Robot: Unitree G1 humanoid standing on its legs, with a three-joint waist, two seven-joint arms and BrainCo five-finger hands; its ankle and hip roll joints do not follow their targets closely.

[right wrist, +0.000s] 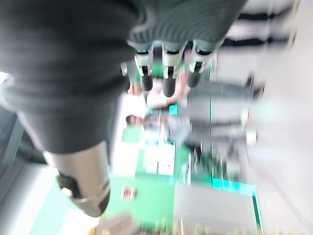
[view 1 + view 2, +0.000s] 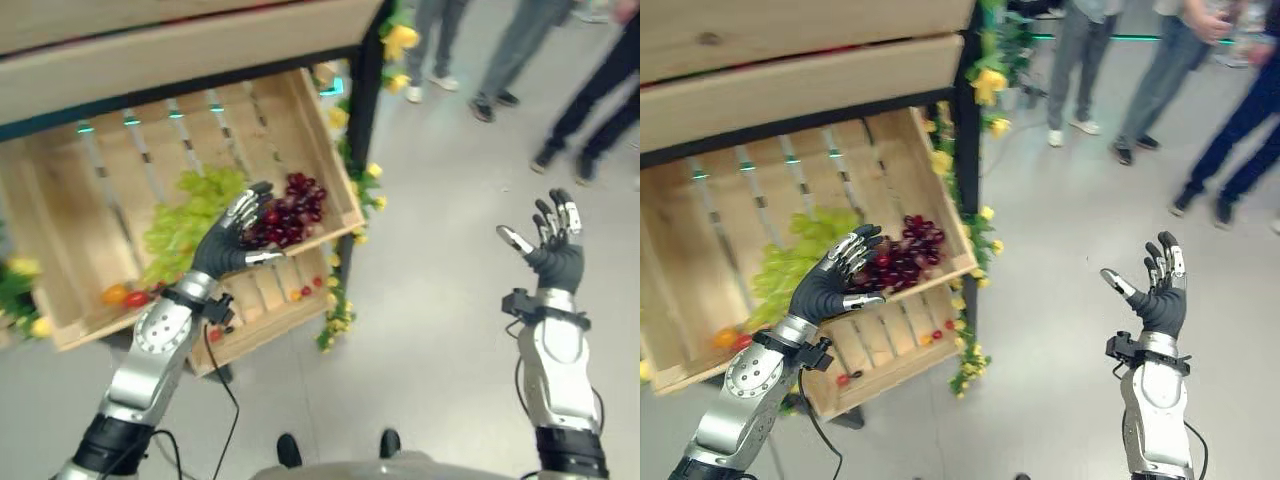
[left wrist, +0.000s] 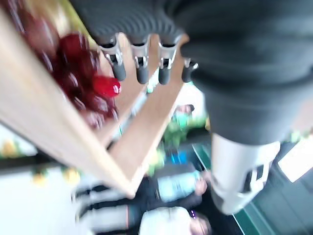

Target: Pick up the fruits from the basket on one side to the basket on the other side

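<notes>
A tilted wooden crate (image 2: 330, 180) on a rack holds a bunch of dark red grapes (image 2: 295, 212) at its lower right corner and green grapes (image 2: 190, 215) in the middle. My left hand (image 2: 232, 245) hovers open just before the red grapes (image 3: 83, 73), fingers spread above them and the thumb by the crate's front edge. A small orange fruit and a red one (image 2: 125, 295) lie at the crate's low front. My right hand (image 2: 552, 245) is raised, open and empty, over the floor to the right.
A lower crate (image 2: 270, 305) under the first holds a few small red fruits. Yellow flowers (image 2: 345, 300) trail down the rack's black post. Several people's legs (image 2: 520, 50) stand on the grey floor at the back right.
</notes>
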